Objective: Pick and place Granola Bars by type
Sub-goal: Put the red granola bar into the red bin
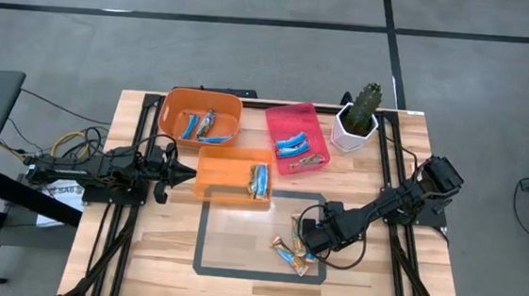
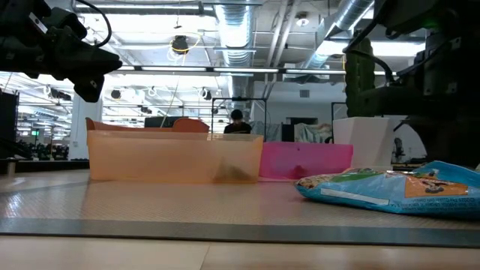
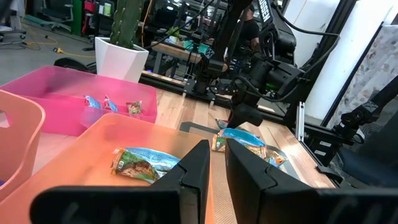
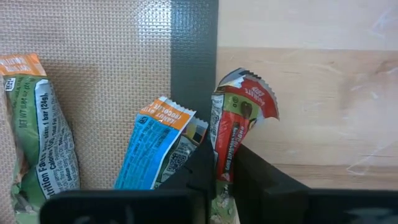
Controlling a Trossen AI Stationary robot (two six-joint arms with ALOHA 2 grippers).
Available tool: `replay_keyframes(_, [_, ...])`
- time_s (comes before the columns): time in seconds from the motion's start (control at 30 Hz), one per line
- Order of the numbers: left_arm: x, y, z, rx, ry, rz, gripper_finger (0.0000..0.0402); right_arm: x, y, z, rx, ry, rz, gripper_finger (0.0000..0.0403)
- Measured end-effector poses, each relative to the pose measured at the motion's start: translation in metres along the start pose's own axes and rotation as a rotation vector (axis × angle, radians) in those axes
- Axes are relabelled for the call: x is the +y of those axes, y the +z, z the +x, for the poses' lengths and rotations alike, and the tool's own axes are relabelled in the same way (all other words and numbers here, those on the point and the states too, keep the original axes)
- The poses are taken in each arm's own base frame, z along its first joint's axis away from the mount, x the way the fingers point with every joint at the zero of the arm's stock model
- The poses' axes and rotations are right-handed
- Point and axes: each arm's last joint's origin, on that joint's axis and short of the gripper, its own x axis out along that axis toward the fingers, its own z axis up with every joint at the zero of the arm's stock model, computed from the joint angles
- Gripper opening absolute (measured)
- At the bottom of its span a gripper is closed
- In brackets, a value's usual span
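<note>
Three granola bars lie on the grey mat [image 1: 239, 231] near its right near corner: a green one [image 4: 37, 149], a blue one [image 4: 155, 149] and a red-and-green one [image 4: 239, 118]. My right gripper [image 1: 306, 246] is down over them, shut on the red-and-green bar. My left gripper [image 1: 190, 171] waits at the left end of the rectangular orange bin [image 1: 230, 160], fingers a narrow gap apart [image 3: 217, 158], holding nothing. That bin holds bars [image 1: 259, 181]. The rounder orange bin [image 1: 175, 103] and the pink bin [image 1: 286, 117] also hold bars. My right gripper pinches the red-and-green bar between its two fingers, at the wrapper's middle [image 4: 225, 149]. The fingers point almost straight down, one on each side of the bar. Its crimped end [image 4: 249, 87] sticks out past the fingertips; the other end is hidden by the fingers.
A cactus in a white pot [image 1: 357, 117] stands at the far right, beside the pink bin. The mat's dark border [image 4: 194, 62] runs under the bars. Bare wood [image 1: 143, 243] lies left of the mat. A person shows far behind the table [image 2: 238, 121].
</note>
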Motion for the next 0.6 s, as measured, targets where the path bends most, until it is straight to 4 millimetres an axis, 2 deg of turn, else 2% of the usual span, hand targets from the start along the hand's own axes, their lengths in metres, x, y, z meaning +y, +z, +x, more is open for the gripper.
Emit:
replay_keyframes(0.3, [0.000, 0.000, 0.000, 0.000, 0.000, 0.000, 0.0044, -0.002, -0.006, -0.001, -0.006, 0.005, -0.056, 0.0015])
replay_keyframes(0.6, [0.000, 0.000, 0.000, 0.000, 0.000, 0.000, 0.0044, 0.008, -0.008, -0.013, -0.003, 0.059, -0.148, 0.0013])
